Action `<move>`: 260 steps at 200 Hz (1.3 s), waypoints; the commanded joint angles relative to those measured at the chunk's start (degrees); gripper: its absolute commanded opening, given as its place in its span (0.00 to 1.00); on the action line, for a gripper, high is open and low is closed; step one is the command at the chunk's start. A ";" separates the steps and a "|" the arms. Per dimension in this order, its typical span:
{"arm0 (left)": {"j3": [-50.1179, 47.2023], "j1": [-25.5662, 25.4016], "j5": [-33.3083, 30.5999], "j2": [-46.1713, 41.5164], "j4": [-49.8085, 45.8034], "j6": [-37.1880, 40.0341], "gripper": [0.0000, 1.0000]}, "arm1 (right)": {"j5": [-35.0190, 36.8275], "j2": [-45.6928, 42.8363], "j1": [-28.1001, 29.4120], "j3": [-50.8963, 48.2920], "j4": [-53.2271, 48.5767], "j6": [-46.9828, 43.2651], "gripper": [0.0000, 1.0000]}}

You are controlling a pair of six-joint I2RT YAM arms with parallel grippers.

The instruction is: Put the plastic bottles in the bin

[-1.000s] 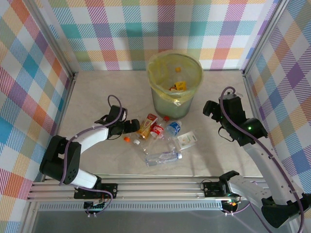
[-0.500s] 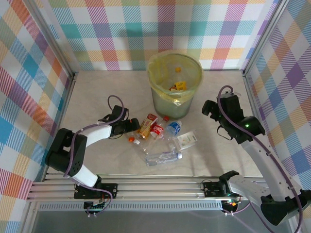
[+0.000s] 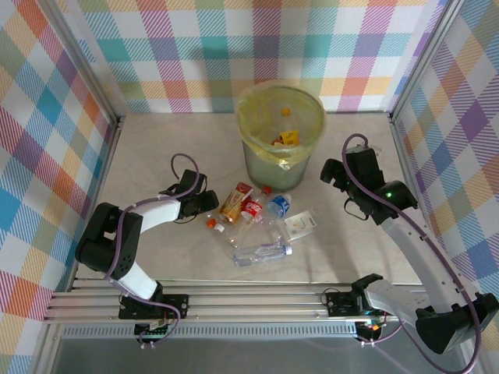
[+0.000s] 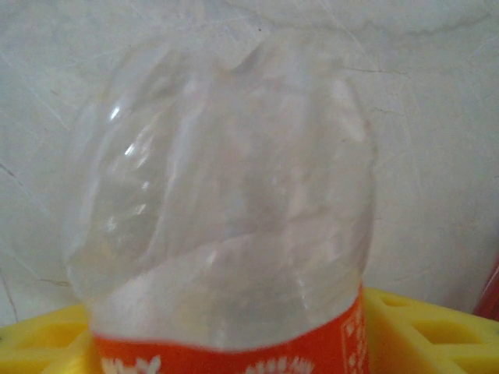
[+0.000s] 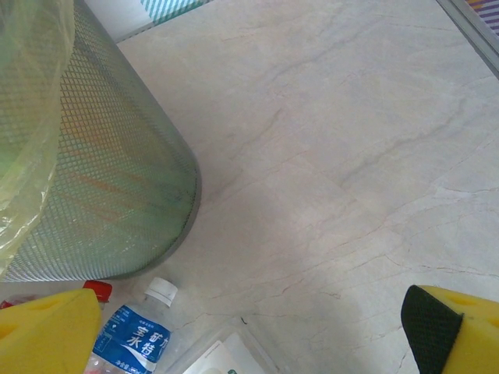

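Observation:
Several plastic bottles lie in a cluster in front of the bin (image 3: 281, 132). The leftmost is a clear bottle with an orange label (image 3: 234, 201), whose rounded base (image 4: 218, 187) faces the left wrist camera. My left gripper (image 3: 209, 204) (image 4: 234, 343) is closing on it, a yellow finger (image 4: 421, 327) on each side of the label. Beside it lie a red-labelled bottle (image 3: 251, 210) and a blue-labelled bottle (image 3: 277, 206) (image 5: 129, 339). My right gripper (image 3: 335, 175) (image 5: 249, 343) hangs open and holds nothing, right of the mesh bin (image 5: 86, 179).
A flattened clear bottle with a white label (image 3: 300, 224) and a long clear bottle (image 3: 261, 253) lie nearer the arms. The orange cap (image 3: 210, 223) of the orange-labelled bottle lies by the left gripper. Yellow and orange items lie inside the bin's yellow bag. Checked walls enclose the table on three sides.
The left gripper's jaws are closing on the orange-labelled bottle after sliding slightly right. That bottle's orange cap shifted right. The right arm drifted a little down and left, still open.

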 commanded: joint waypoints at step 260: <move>60.00 -6.73 13.32 7.97 -6.10 13.02 0.46 | -1.86 1.49 0.33 -2.15 3.55 5.56 1.00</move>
